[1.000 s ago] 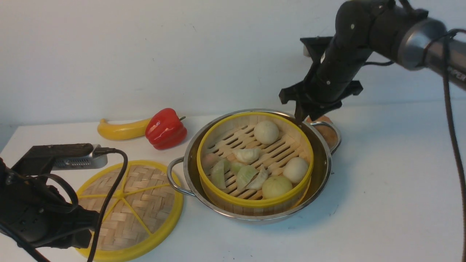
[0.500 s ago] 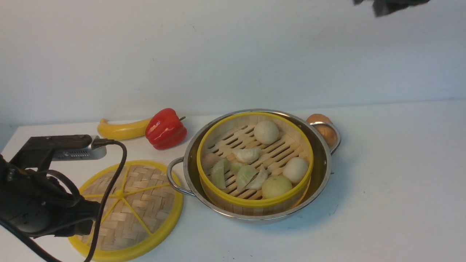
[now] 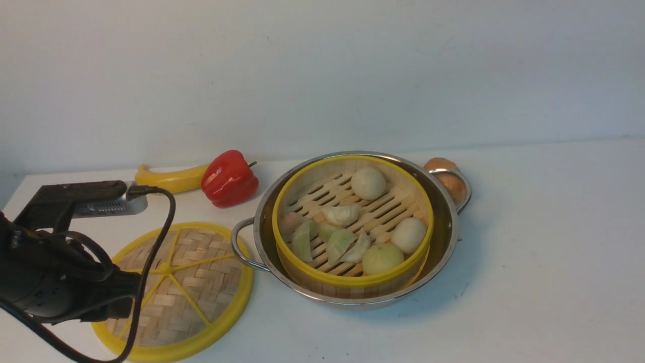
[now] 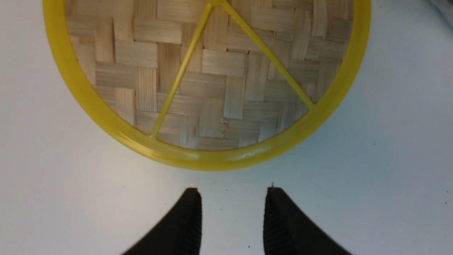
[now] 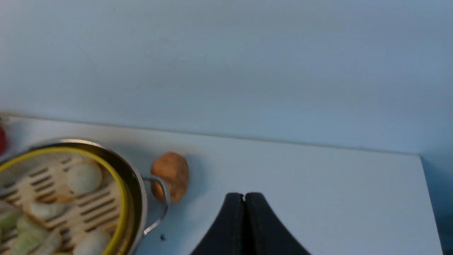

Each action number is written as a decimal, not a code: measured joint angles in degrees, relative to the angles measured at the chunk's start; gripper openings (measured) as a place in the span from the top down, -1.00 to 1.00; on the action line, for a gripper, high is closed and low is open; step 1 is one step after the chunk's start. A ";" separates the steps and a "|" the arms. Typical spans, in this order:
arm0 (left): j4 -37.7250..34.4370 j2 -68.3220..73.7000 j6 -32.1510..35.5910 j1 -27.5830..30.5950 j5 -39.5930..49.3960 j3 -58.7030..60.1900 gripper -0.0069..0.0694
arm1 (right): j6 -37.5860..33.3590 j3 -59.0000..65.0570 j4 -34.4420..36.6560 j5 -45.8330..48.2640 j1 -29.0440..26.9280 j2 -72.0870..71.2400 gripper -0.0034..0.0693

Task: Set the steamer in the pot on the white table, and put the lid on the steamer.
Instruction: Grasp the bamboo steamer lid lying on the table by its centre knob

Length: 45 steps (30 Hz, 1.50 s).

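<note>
Two claws: left claw (image 4: 232, 191) is hovering apart, lid (image 4: 212, 71) just ahead; right claw (image 5: 244, 195) pressed together, empty. Shallow pinch risks lid slipping.

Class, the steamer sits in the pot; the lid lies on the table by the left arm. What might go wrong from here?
The lid lies flat on the white table, and the left arm's open jaws stand short of its rim: they may push it rather than grip it. The lid's edge is close to the pot handle, so a slide might knock it.
</note>
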 joint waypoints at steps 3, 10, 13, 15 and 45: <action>-0.14 0.00 0.00 0.00 -2.10 0.00 0.19 | 0.23 5.64 -3.62 0.27 0.00 -2.32 0.91; -0.13 0.00 0.00 0.00 -3.28 0.00 0.19 | 2.46 13.02 -10.12 0.53 -0.51 -5.07 0.91; -0.13 0.00 0.00 0.00 -3.28 0.00 0.19 | 2.57 13.31 -10.28 -0.31 -0.51 -5.06 0.91; -0.13 0.00 0.00 0.00 -3.28 0.00 0.19 | 2.94 13.31 -10.28 -1.86 -0.51 -5.06 0.91; 1.25 13.21 1.28 0.00 -1.22 -10.06 0.19 | 8.80 30.81 -16.60 -2.54 -0.51 -29.98 0.89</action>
